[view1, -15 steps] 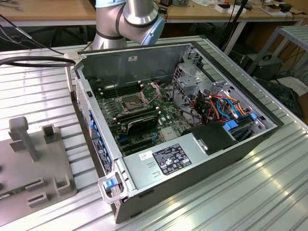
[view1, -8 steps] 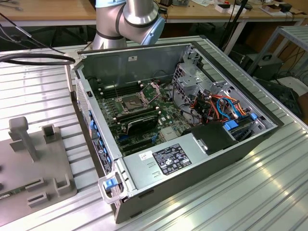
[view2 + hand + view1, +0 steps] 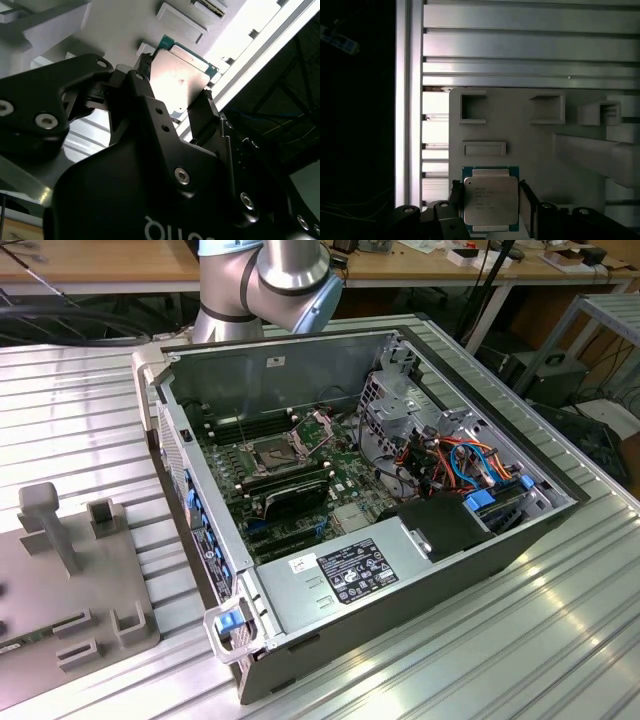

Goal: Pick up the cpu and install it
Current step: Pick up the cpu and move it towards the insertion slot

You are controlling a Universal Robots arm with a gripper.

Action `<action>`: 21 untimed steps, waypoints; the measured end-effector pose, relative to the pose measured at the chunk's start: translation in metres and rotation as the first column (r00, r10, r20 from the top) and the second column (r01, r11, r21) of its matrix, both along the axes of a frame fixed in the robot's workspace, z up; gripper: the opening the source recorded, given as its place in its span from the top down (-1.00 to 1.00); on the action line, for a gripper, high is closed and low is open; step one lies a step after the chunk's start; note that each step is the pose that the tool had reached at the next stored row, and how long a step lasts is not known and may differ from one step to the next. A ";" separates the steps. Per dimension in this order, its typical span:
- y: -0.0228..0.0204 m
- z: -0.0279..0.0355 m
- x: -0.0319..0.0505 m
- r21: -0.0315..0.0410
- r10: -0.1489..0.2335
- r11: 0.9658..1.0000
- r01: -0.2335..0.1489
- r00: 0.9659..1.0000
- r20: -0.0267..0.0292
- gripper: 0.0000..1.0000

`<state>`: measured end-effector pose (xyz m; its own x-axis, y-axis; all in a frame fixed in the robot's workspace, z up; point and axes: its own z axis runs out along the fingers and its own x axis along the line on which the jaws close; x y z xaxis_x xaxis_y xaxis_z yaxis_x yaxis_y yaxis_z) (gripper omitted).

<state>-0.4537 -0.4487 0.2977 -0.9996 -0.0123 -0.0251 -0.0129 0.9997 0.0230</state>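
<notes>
The fingers [image 3: 526, 202] of the gripper [image 3: 491, 196] are about half open. They press on two opposite edges of the cpu [image 3: 491, 199], which sits flat between them with its dull silver top facing the first wrist view. In the second wrist view the cpu [image 3: 181, 82] is pinched between the black fingertips [image 3: 204, 107]. Behind it is the pale grey fixture plate [image 3: 100, 20]. The chip is lifted clear of that plate.

In the exterior view a ribbed aluminium table [image 3: 520, 640] carries everything. An open computer case [image 3: 300, 370] lies on its side at the middle. The silver arm [image 3: 270, 280] rises at the case's twelve o'clock. The fixture plate [image 3: 40, 580], with square pockets and raised blocks, lies at the case's eight o'clock, just beside it.

Inside the case, the power supply [image 3: 340, 575] fills the six o'clock end. The green motherboard [image 3: 345, 465] lies beyond it. On the board sits the dark square socket frame [image 3: 272, 452], with long black memory sticks [image 3: 290, 490] near its five o'clock.
</notes>
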 end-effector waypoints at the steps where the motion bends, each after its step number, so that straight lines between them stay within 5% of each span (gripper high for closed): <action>1: 0.0000 0.0046 0.0000 0.000 0.000 1.000 0.000 1.000 0.000 -0.09; 10: 0.0000 0.0356 0.0000 0.000 0.000 1.000 0.000 1.000 0.000 -0.09; 21: 0.0000 0.0402 0.0000 0.000 0.000 1.000 0.000 1.000 0.000 -0.09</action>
